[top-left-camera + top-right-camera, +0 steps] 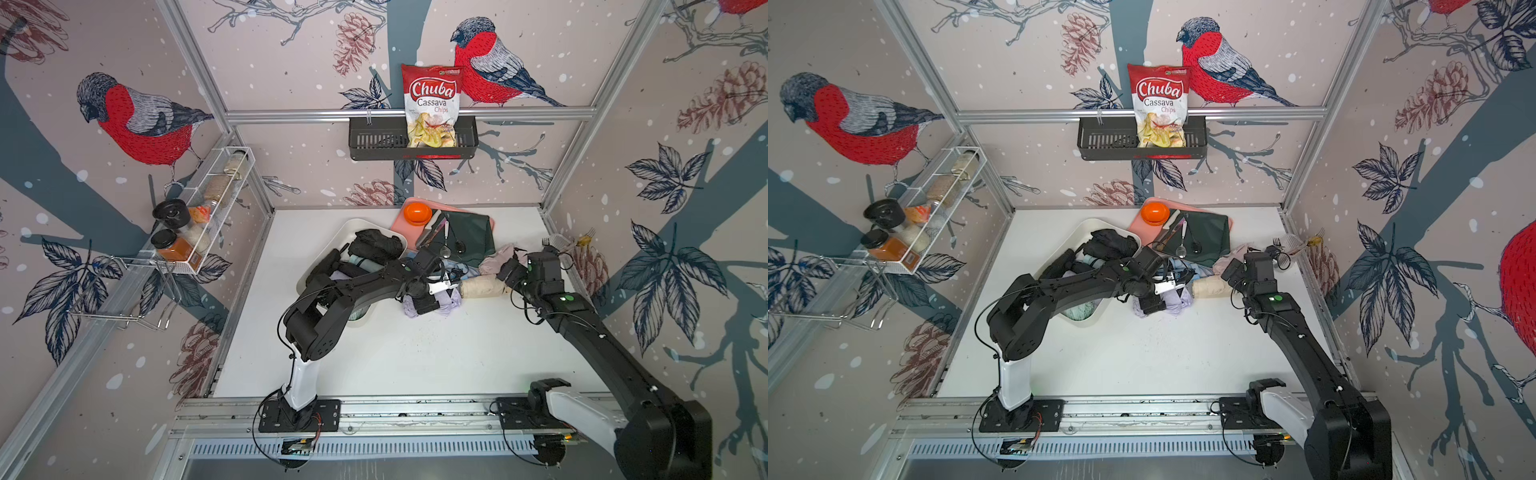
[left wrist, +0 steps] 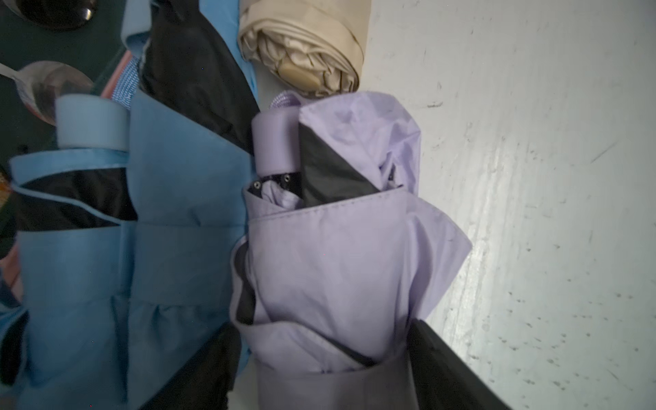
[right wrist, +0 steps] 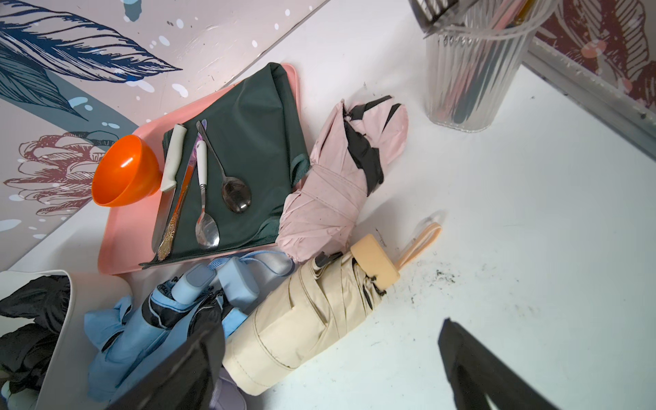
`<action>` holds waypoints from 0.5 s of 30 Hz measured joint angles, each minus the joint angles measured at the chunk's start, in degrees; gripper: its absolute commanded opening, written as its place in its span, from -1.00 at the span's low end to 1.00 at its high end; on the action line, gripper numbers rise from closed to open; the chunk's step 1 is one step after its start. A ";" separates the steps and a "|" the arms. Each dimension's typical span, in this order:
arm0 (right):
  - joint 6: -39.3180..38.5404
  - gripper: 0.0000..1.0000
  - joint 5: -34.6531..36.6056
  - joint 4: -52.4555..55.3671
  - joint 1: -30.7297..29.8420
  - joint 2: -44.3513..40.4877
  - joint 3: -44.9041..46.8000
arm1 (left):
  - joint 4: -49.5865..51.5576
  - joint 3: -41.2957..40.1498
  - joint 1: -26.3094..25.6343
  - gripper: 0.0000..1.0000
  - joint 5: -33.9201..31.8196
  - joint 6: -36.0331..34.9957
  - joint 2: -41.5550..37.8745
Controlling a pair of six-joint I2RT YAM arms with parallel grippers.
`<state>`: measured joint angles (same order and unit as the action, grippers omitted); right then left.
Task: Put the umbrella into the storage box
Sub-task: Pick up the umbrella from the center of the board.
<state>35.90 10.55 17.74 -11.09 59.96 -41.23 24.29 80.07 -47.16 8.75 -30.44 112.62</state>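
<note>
Reaches toward 2 o'clock with the left arm, left end effector (image 2: 323, 326) angled downward, jaws partly apart. Stretches toward 11 o'clock with the right arm, right end effector (image 3: 330, 330) low, jaws spread wide.

I can read only "Chuba Cassava Chips", printed on the red and white chip bag (image 1: 432, 104) (image 1: 1160, 104) standing in the black basket (image 1: 374, 143), in both top views.

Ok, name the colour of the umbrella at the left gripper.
Umbrella: lilac, black lining; best in the left wrist view.
</note>
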 measured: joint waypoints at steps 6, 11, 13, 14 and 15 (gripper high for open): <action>0.02 0.97 -0.44 -0.44 0.09 0.50 0.00 | 0.55 -1.46 0.00 0.44 0.61 -0.66 0.00; 0.02 0.97 -1.64 -0.87 0.11 1.07 -0.09 | 0.85 -2.54 0.00 0.44 1.31 -1.46 0.20; 0.02 0.97 -2.14 -0.94 0.11 1.57 -0.26 | 1.11 -3.06 0.00 0.28 1.62 -1.60 0.50; 0.00 0.97 -2.49 -0.98 0.11 1.92 -0.44 | 1.25 -3.23 0.00 0.18 1.79 -1.86 0.55; -0.09 0.98 -3.19 -0.98 0.11 2.29 -0.66 | 1.33 -3.41 0.00 0.02 1.99 -2.21 0.55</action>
<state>35.81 7.35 16.75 -10.98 62.26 -41.89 25.63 76.66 -47.16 10.74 -32.64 113.16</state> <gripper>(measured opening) 0.987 0.616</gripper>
